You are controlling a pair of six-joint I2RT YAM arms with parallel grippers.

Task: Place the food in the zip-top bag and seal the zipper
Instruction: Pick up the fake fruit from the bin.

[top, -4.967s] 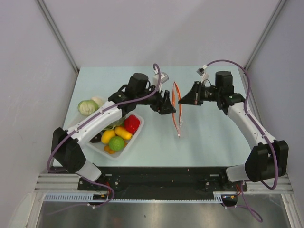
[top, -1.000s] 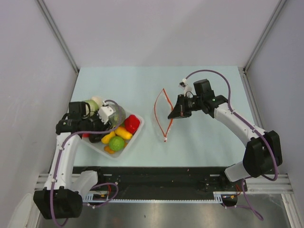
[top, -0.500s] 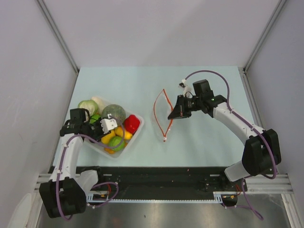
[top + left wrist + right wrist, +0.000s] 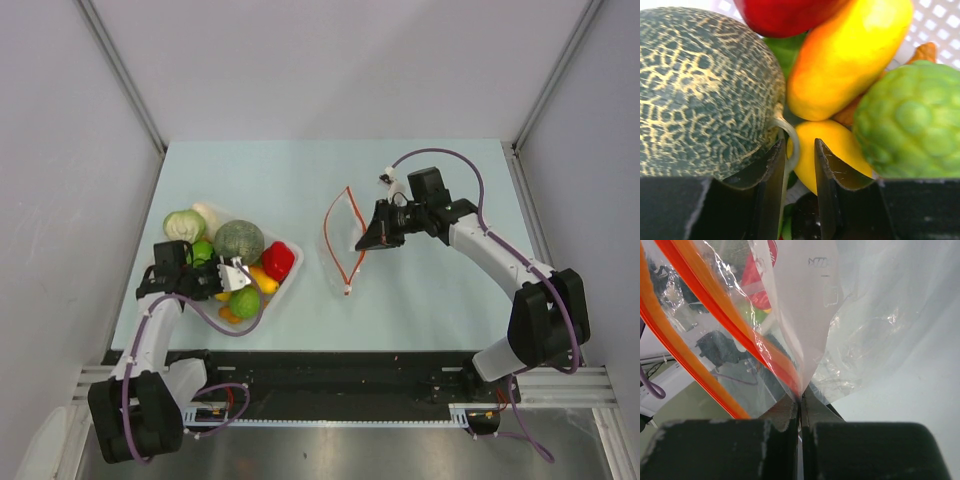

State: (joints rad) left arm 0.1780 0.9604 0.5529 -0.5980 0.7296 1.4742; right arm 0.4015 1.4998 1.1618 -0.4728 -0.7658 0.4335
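Observation:
The food lies in a clear tray [image 4: 296, 268]: a netted grey-green melon [image 4: 240, 240], a pale cabbage [image 4: 184, 225] and a bumpy green fruit [image 4: 245, 301]. My left gripper [image 4: 243, 279] is down among them. In the left wrist view its jaws [image 4: 799, 150] stand narrowly apart around the melon's pale stem [image 4: 791, 142], with the melon [image 4: 705, 90] on the left and the green fruit [image 4: 910, 120] on the right. My right gripper [image 4: 365, 240] is shut on the zip-top bag [image 4: 345, 238], pinching its rim [image 4: 801, 397]. The orange zipper [image 4: 730, 315] gapes open.
A red pepper [image 4: 278, 260] and yellow pieces [image 4: 263, 277] share the tray; a yellow lemon [image 4: 825, 150] sits just ahead of the left jaws, an orange-yellow fruit [image 4: 845, 55] above it. The tray is at the table's left, the bag mid-table.
The left arm has pulled back toward the near left and sunk its gripper into the tray beside the melon, its jaws narrowing. The right gripper and the bag have come down and a little to the left, and the bag's mouth has opened wider.

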